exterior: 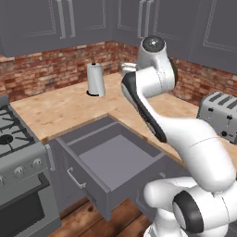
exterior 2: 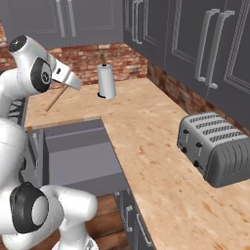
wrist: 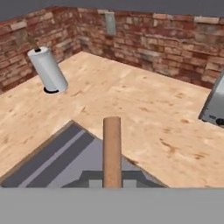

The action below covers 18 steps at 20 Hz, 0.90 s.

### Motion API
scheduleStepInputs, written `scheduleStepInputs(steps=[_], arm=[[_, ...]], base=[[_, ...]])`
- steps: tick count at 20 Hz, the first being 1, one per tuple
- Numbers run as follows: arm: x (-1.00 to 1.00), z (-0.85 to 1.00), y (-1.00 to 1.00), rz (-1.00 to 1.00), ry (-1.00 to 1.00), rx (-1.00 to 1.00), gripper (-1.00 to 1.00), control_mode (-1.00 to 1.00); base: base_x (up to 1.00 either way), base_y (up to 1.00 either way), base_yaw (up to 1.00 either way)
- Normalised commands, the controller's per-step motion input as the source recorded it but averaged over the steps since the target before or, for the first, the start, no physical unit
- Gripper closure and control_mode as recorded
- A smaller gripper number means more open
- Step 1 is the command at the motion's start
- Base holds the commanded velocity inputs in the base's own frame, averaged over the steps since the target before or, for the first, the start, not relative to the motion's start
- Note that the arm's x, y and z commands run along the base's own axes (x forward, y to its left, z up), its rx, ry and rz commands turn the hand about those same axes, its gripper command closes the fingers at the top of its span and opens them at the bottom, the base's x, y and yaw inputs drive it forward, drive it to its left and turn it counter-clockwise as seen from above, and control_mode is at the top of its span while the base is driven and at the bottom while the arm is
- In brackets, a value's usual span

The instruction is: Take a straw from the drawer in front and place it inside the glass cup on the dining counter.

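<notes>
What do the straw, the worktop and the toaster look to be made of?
Straw: matte brownish-orange, looks like paper or wood; no shine. Worktop: light wood, going by its mottled grain, satin finish. Toaster: grey brushed metal by its ribbed sheen, though painted plastic is possible. Being a render, all three are guesses from colour and texture.

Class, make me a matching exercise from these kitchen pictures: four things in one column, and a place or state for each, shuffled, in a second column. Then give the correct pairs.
Things:
1. straw
2. drawer
3. paper towel roll
4. toaster

Places or states:
A. pulled open below the worktop
B. lifted out, gripped in the gripper
C. upright near the brick corner
D. on the worktop's right stretch, under tall cabinet doors

Pairs: 1-B, 2-A, 3-C, 4-D
</notes>
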Motion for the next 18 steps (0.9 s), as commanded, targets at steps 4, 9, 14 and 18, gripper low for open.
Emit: scheduleStepInputs(steps=[4, 9, 14, 18], arm=[[-0.36, 0.43, -0.22, 0.30, 0.40, 0.00, 1.00, -1.00], [-0.42, 0.16, 0.00, 0.30, 0.38, 0.00, 1.00, -1.00], [-0.57, 0.00, 0.00, 0.12, 0.21, 0.00, 1.00, -1.00], [-0.31, 0.00, 0.00, 0.00, 0.02, 0.02, 1.00, -1.00]], base=[[0.00, 0.00, 0.00], [0.00, 0.00, 0.00], [0.00, 0.00, 0.00], [0.00, 0.00, 0.00]])
